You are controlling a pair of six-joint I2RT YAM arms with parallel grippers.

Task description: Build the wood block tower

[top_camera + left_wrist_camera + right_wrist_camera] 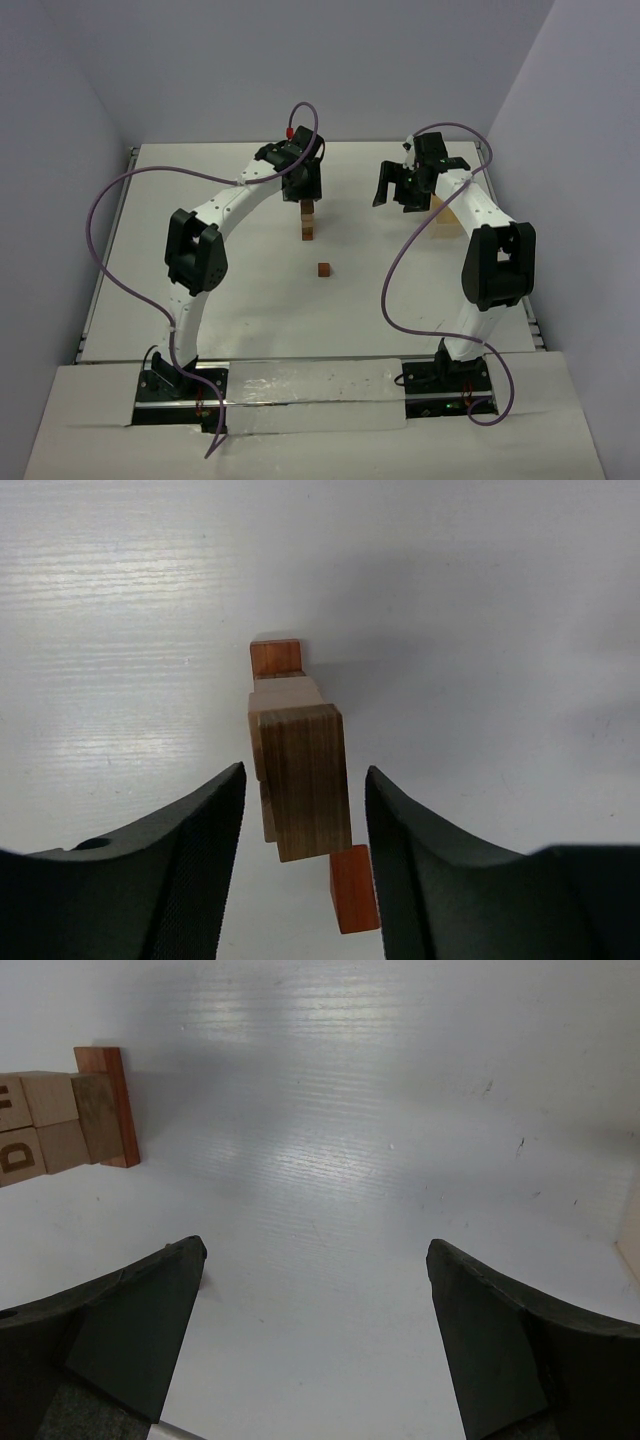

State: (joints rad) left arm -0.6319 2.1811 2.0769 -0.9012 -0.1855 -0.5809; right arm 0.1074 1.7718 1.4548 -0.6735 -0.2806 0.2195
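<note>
The tower (308, 222) is a narrow column of tan and brown wood blocks on a reddish base, standing at the middle back of the table. My left gripper (303, 195) hangs straight over it. In the left wrist view its jaws are open on either side of the top brown block (305, 780), with a small gap on each side. One loose reddish block (324, 270) lies on the table nearer the arms and also shows in the left wrist view (353, 888). My right gripper (398, 198) is open and empty to the right of the tower (70, 1120).
A pale wooden tray (447, 215) lies at the back right, partly hidden by the right arm. Purple cables loop over both arms. The white table (250, 300) is walled in on three sides.
</note>
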